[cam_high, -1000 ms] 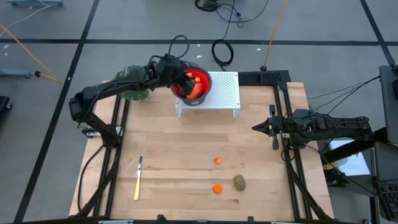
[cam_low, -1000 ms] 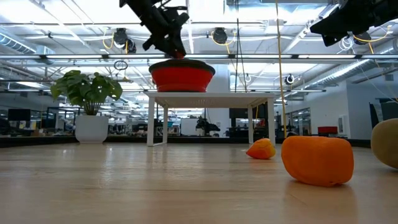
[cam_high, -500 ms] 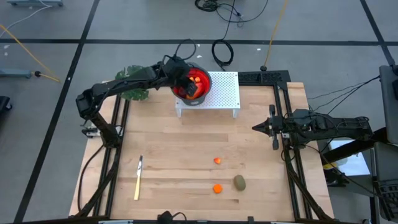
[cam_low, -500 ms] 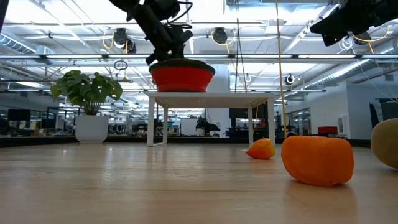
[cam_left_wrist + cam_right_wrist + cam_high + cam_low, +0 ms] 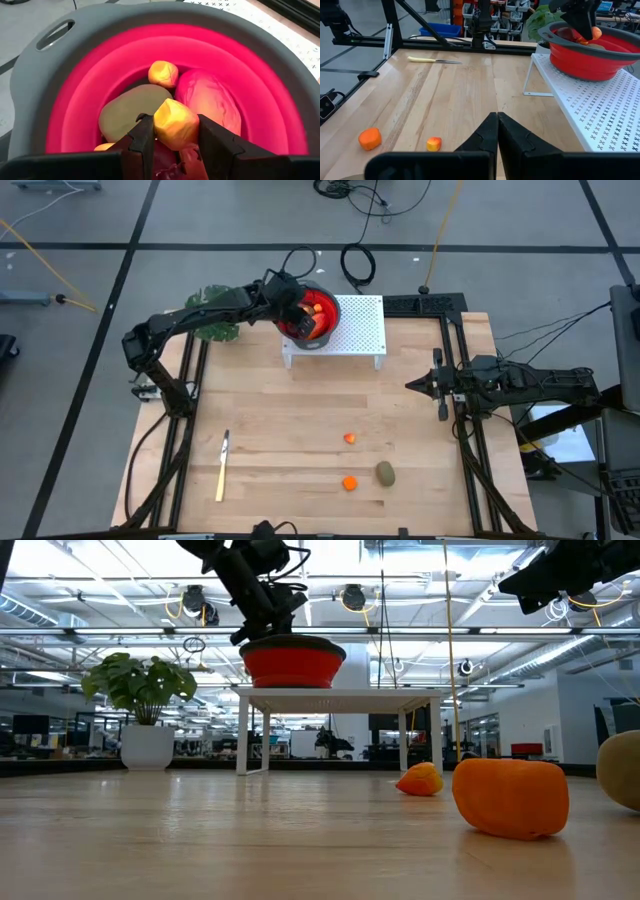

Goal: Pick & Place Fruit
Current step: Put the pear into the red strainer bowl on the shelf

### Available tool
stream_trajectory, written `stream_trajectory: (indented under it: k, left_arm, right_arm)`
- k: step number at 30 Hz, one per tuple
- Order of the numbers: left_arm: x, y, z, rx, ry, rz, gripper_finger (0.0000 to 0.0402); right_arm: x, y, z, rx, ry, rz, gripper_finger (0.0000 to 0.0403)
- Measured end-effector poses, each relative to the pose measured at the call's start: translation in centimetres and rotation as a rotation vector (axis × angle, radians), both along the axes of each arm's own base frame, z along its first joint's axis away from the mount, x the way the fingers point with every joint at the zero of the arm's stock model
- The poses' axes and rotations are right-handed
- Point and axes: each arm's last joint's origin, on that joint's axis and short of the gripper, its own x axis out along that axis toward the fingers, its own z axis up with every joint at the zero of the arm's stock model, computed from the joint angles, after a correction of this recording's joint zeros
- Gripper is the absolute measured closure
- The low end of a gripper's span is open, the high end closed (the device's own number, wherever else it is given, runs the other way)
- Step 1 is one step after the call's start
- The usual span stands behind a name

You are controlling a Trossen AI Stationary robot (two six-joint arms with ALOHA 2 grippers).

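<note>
Left wrist view: orange fruit piece [image 5: 175,124] is gripped by left gripper [image 5: 174,136], held directly above red bowl [image 5: 75,105], release straight down. Right gripper [image 5: 412,385] parked shut, far side.

My left arm reached from its base at the nine o'clock edge of the desk toward twelve o'clock, elbow bent, forearm stretched long and the wrist tipped downward. My left gripper [image 5: 300,311] hung at the end of that reach, its jaws partly closed around a small orange piece of fruit [image 5: 175,124], one dark finger [image 5: 141,145] pressed on each side of it. My right arm lay low along the three o'clock edge, folded back on itself. My right gripper [image 5: 412,385] pointed toward nine o'clock, jaws shut tight together and holding nothing.
</note>
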Motion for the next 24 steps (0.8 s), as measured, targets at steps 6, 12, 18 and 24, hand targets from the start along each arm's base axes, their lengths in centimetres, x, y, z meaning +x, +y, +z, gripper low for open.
stream_trajectory:
  k: [6, 12, 18, 24]
  left_arm:
    - [0.0, 0.0, 0.0, -0.001, -0.001, 0.001, 0.0282]
    - [0.0, 0.0, 0.0, -0.005, -0.004, 0.006, 0.0282]
    - [0.0, 0.0, 0.01, -0.005, -0.005, 0.006, 0.0282]
    - [0.05, -0.06, 0.01, -0.019, -0.013, -0.01, 0.0256]
  right_arm:
    - [0.0, 0.0, 0.0, 0.0, 0.0, 0.0, 0.0399]
    - [0.0, 0.0, 0.0, 0.0, 0.0, 0.0, 0.0399]
    - [0.0, 0.0, 0.0, 0.0, 0.0, 0.0, 0.0399]
    - [0.0, 0.0, 0.0, 0.0, 0.0, 0.0, 0.0398]
